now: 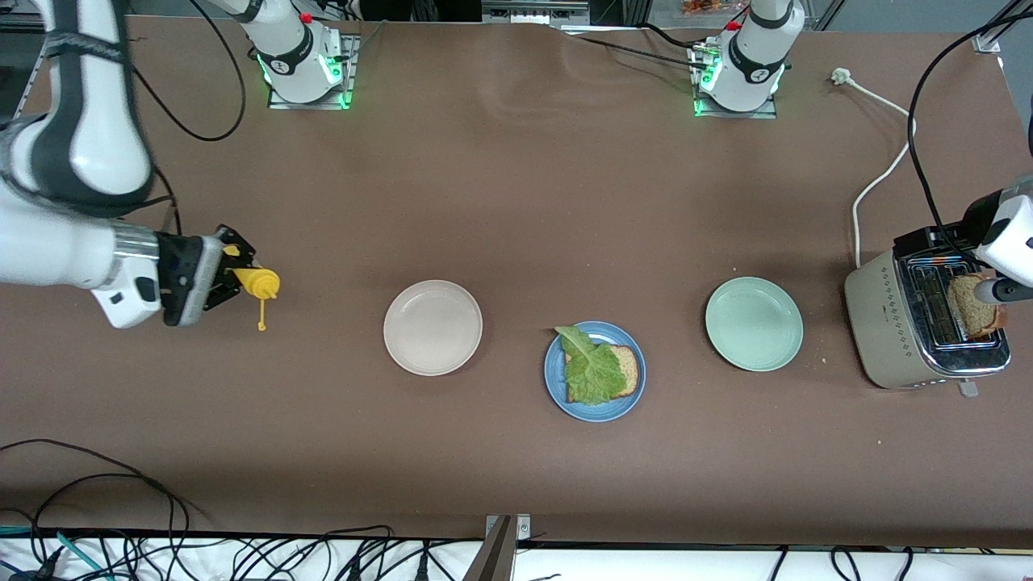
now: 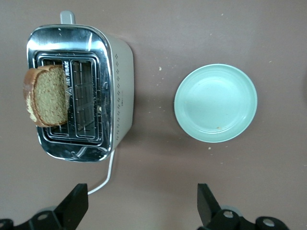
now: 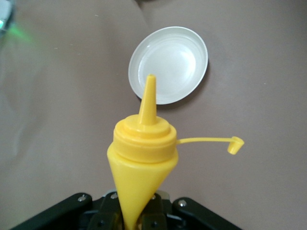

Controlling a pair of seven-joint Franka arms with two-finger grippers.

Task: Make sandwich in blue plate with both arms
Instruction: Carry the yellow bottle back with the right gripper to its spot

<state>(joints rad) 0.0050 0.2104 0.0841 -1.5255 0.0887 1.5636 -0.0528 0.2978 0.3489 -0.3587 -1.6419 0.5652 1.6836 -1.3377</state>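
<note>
A: What stands done on the table [image 1: 516,202]?

B: The blue plate [image 1: 595,410], between a cream plate [image 1: 432,327] and a green plate [image 1: 754,323], carries one bread slice [image 1: 628,369] topped with lettuce [image 1: 589,367]; the top slice is missing

A: And what is left?

B: A second slice [image 2: 46,96] juts from the toaster [image 2: 79,91]; the left gripper [image 2: 144,211] hovers near it, jaws apart and empty. The right gripper [image 1: 222,278], toward its own end of the table, is clamped on a yellow squeeze bottle [image 3: 144,158], its cap open

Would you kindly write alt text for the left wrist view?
A bread slice stands up out of a silver toaster on a brown table, with an empty pale green plate beside it. The left gripper hangs above, jaws open.
</note>
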